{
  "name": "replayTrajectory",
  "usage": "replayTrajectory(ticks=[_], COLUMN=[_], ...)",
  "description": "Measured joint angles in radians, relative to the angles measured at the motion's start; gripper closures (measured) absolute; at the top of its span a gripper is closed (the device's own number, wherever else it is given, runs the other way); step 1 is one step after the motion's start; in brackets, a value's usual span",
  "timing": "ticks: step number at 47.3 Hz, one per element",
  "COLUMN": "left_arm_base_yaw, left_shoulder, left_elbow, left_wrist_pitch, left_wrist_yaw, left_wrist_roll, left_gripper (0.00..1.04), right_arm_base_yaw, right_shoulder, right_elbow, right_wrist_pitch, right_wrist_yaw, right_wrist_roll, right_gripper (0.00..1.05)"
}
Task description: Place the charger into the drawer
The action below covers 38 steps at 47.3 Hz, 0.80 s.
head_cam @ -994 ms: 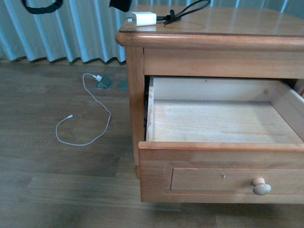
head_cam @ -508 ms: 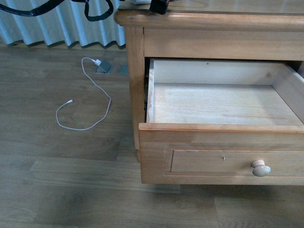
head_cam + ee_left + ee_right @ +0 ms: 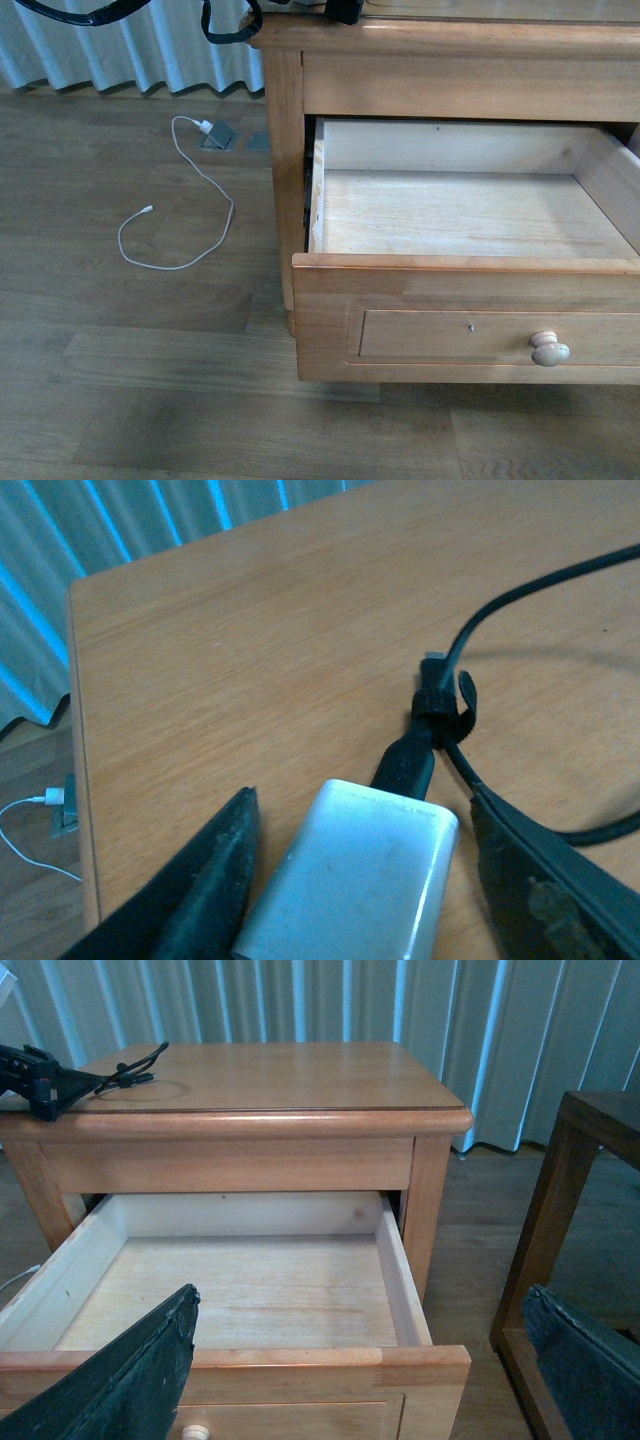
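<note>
Left gripper [image 3: 360,798], fingers wide apart, straddles the small white rectangular charger [image 3: 350,880] with black cable on the wooden nightstand top [image 3: 250,630]; the light-wood drawer [image 3: 450,290], lower right in front view, stands pulled out.

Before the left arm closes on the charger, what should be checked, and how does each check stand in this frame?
1. Left gripper straddles the charger, a finger on each side: ok.
2. Charger gripped: not ok, jaws stand open.
3. Black cable clear of the fingers: cannot tell; it runs close by one finger.
4. Drawer pulled open, interior bare: ok.
5. Right gripper out of the drop path: ok; it is open in front of the drawer, and the front view shows nothing over the opening.
</note>
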Motion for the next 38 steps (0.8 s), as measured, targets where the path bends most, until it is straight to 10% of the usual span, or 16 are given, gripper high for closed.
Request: replayTrajectory(ticks=[9, 38], left_arm_base_yaw=[-0.008, -0.197], left_shoulder=[-0.048, -0.225], left_elbow=[-0.074, -0.419], left_wrist_pitch=[0.025, 0.148], left_wrist_yaw=[0.057, 0.244], left_wrist_roll=[-0.003, -0.054], left_gripper=[0.64, 0.65], right_arm_base_yaw=[0.0, 0.0], right_shoulder=[0.0, 0.0], right_elbow=[0.0, 0.0], right_wrist_pitch=[0.0, 0.0], right_wrist_yaw=[0.0, 0.0], right_wrist_roll=[0.0, 0.0], right_gripper=[0.08, 0.08])
